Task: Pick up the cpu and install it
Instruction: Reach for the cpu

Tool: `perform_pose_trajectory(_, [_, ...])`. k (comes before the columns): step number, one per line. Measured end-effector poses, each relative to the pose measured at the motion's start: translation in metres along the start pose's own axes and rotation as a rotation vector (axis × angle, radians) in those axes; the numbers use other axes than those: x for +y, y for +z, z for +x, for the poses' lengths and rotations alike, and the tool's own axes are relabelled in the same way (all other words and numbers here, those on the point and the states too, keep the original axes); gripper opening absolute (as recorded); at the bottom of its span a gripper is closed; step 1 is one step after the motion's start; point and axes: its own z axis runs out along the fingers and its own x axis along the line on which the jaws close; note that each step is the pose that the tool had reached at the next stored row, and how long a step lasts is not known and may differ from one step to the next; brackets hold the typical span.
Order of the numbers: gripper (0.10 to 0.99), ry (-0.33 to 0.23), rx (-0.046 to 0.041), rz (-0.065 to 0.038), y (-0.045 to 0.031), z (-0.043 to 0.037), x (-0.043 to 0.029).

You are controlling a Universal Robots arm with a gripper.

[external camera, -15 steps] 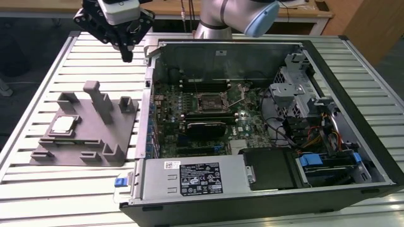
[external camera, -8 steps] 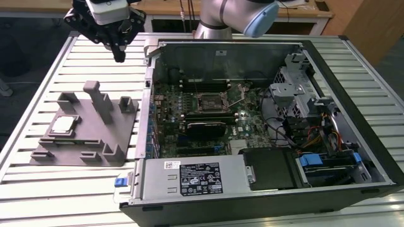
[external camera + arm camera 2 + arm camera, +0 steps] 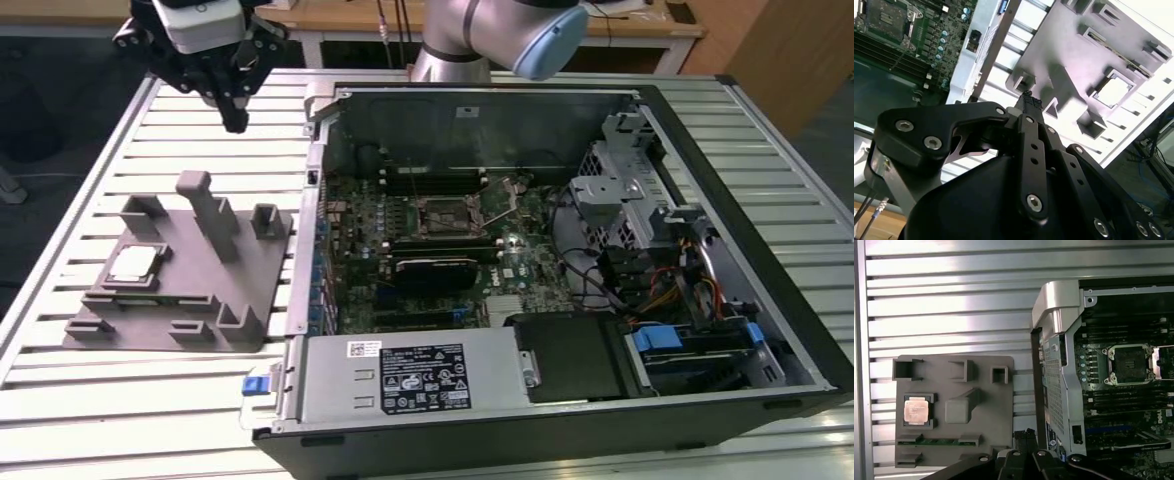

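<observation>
We judge the cpu (image 3: 134, 263) to be light, stiff and thin. Its metal top looks smooth enough to slip, and the underside is likely delicate. The fingers should therefore take it by two opposite edges with gentle pressure and keep it level. It lies flat in a square recess of the grey fixture (image 3: 200, 290). The fixture sits on the slatted desk (image 3: 80, 400), near the desk's edge at the exterior view's left and beside the open computer case (image 3: 310, 180). The recess frames the chip closely, which leaves little room for error around its edges.

The gripper (image 3: 236, 120) hangs high over the fixture's side nearest the case and well apart from the cpu, pointing downward. Its fingers (image 3: 1030, 107) are drawn together tip to tip and hold nothing. The motherboard socket (image 3: 443, 212) stands open and bare inside the case.
</observation>
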Motion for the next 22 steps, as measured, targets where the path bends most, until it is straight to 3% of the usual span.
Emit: perform_pose_trajectory(22, [0.106, 0.000, 0.0000, 0.000, 0.0166, 0.0331, -0.0032])
